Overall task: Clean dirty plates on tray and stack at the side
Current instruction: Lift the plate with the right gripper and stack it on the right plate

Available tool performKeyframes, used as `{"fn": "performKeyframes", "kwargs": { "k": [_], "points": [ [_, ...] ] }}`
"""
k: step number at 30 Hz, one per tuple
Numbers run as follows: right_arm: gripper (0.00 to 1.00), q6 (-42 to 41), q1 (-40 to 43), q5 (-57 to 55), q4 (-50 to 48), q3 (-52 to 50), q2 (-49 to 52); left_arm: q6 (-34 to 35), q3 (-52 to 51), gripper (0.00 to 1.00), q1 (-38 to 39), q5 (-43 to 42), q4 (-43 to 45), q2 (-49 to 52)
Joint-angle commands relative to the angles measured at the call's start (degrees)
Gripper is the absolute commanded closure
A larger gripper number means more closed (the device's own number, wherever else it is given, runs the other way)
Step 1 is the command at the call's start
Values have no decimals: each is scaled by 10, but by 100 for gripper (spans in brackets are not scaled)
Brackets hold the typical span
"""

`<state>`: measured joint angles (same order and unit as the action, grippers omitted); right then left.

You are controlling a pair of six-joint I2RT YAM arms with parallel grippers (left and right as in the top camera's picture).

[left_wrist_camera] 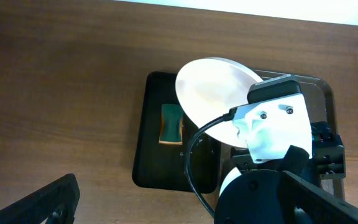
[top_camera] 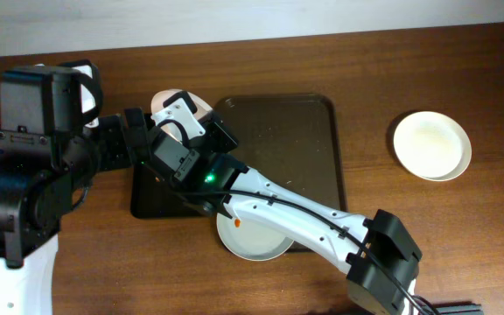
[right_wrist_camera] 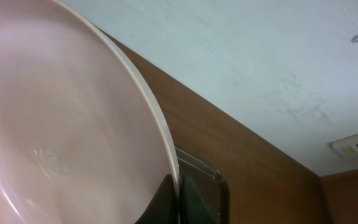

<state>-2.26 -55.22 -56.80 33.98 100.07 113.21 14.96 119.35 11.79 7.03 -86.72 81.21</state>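
Nothing legible in any of the three views: no lettering, brand mark, number or sign clear enough to read.

**Covered, cropped and blurred**

The right arm [top_camera: 304, 219] hides the upper edge of the front plate [top_camera: 256, 243], the near right corner of the brown tray [top_camera: 296, 131] and much of the black tray [top_camera: 145, 199]. In the right wrist view the held plate [right_wrist_camera: 61, 124] is blurred and runs off the left and bottom edges. There the right gripper [right_wrist_camera: 180, 198] shows only dark tips cut by the bottom edge; in the left wrist view its white body covers that plate's lower right rim.
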Motion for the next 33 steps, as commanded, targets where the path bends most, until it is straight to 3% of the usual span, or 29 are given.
{"fn": "performKeyframes", "kwargs": {
  "k": [1,9,14,16,20,26,33],
  "points": [
    [96,2,1,-24,-5,5,4,-3,-2,0,-4,2,1,-3],
    [96,-11,4,-13,-5,5,4,-3,-2,0,-4,2,1,-3],
    [96,-192,76,129,134,5,-17,-3,-2,0,-4,2,1,-3],
    [96,-257,161,268,189,5,-43,-3,-2,0,-4,2,1,-3],
    [96,-259,388,555,245,5,-61,-3,-2,0,-4,2,1,-3],
    [96,-248,684,577,306,-5,-34,-3,-2,0,-4,2,1,-3],
    [96,-248,893,577,240,-144,-32,-3,-2,0,-4,2,1,-3]
  ]
}}
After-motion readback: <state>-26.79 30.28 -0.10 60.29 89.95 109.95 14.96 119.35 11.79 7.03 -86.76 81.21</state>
